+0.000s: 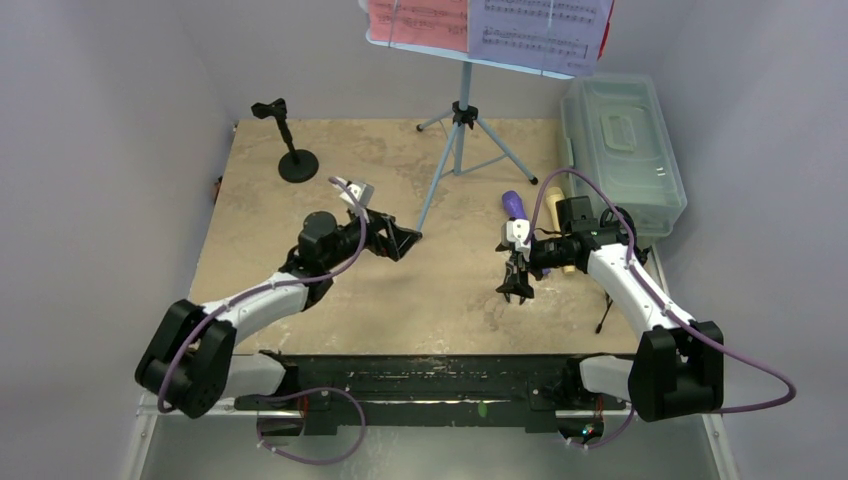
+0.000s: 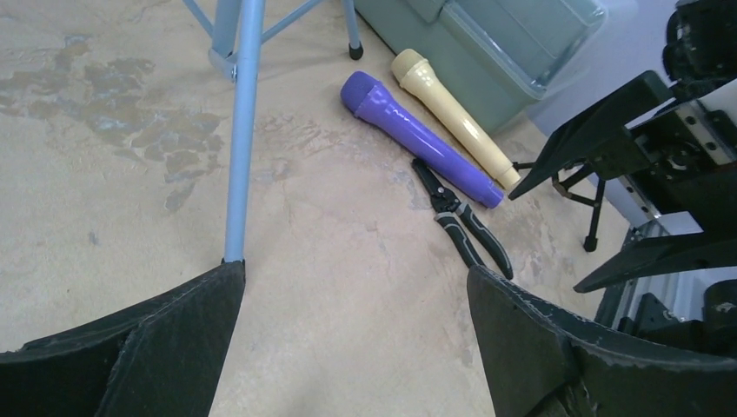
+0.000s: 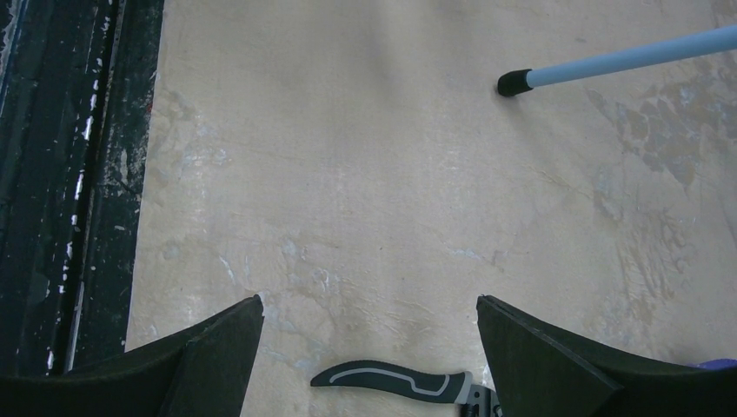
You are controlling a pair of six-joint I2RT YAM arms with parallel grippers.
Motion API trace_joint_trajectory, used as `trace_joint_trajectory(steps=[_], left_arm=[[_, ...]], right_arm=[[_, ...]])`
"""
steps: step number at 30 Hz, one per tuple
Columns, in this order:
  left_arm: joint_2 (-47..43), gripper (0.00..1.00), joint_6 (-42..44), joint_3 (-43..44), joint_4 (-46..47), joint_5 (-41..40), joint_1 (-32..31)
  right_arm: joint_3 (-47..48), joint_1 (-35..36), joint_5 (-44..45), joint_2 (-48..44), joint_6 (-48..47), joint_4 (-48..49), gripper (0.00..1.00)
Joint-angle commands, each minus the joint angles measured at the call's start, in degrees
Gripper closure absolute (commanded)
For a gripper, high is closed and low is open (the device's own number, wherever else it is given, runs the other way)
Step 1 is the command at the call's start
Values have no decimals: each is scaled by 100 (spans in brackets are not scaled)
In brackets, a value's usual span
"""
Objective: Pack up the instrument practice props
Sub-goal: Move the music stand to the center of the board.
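The light-blue music desk (image 1: 520, 62) stands at the back on tripod legs (image 1: 462, 130), with a red page (image 1: 415, 20) and a lavender page (image 1: 540, 25) on it. The purple microphone (image 2: 417, 139) and the cream microphone (image 2: 452, 117) lie side by side near the box. A black round-base pole (image 1: 297, 165) stands at the back left. A small black mic tripod (image 2: 582, 187) stands behind my right arm. My left gripper (image 1: 402, 240) is open and empty, its left finger by the foot of one stand leg (image 2: 242, 130). My right gripper (image 1: 517, 285) hangs open over the table.
Black-handled pliers (image 2: 465, 226) lie next to the purple microphone, one handle (image 3: 391, 380) below my right gripper. A translucent grey-green lidded box (image 1: 625, 150) sits at the back right. The table's dark front rail (image 3: 69, 174) runs along the near edge.
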Motion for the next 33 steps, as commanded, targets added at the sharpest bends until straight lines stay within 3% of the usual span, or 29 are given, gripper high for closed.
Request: trace_joint_trajectory(steps=[1, 10, 22, 33], left_arm=[[666, 0, 611, 623, 723, -283, -219], [2340, 1, 943, 2092, 857, -953, -302], [3956, 1, 1143, 4540, -878, -2627, -759], [4654, 46, 1179, 5582, -1607, -3583, -891]], right_arm=[[13, -22, -119, -71, -93, -31, 4], [-4, -22, -152, -150, -108, -39, 4], [-13, -25, -145, -199, -101, -21, 3], [-28, -27, -127, -233, -92, -6, 3]])
